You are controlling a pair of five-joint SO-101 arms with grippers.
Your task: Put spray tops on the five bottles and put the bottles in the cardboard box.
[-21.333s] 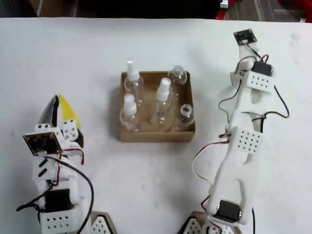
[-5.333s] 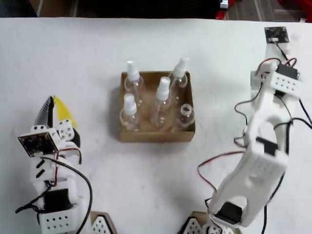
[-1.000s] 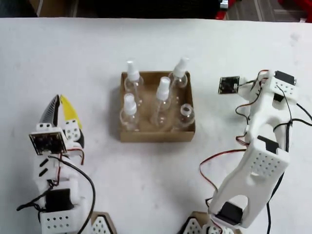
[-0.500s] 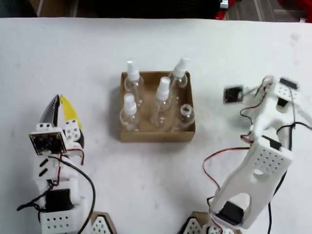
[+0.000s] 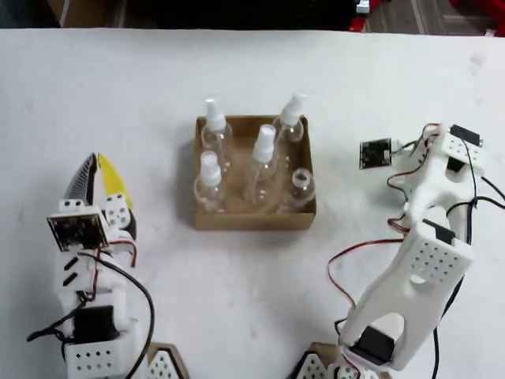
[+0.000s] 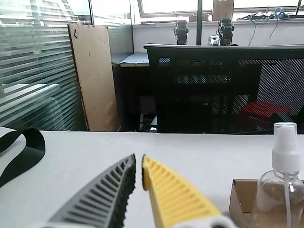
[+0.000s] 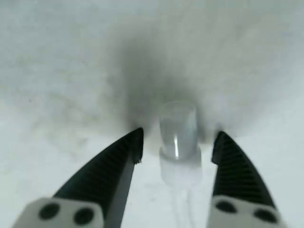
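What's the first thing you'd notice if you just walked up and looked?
The cardboard box in the middle of the table holds five clear bottles: four wear white spray tops, and the bare bottle stands in the near right corner. Off to the side, the right gripper is open on either side of a loose spray top.

Bright even light, daylit windows (image 6: 166,5), soft shadows

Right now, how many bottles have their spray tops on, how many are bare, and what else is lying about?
Bottles with a spray top on: 4
Bottle without a top: 1
Loose spray top on the table: 1
Cardboard box: 1
Total: 7
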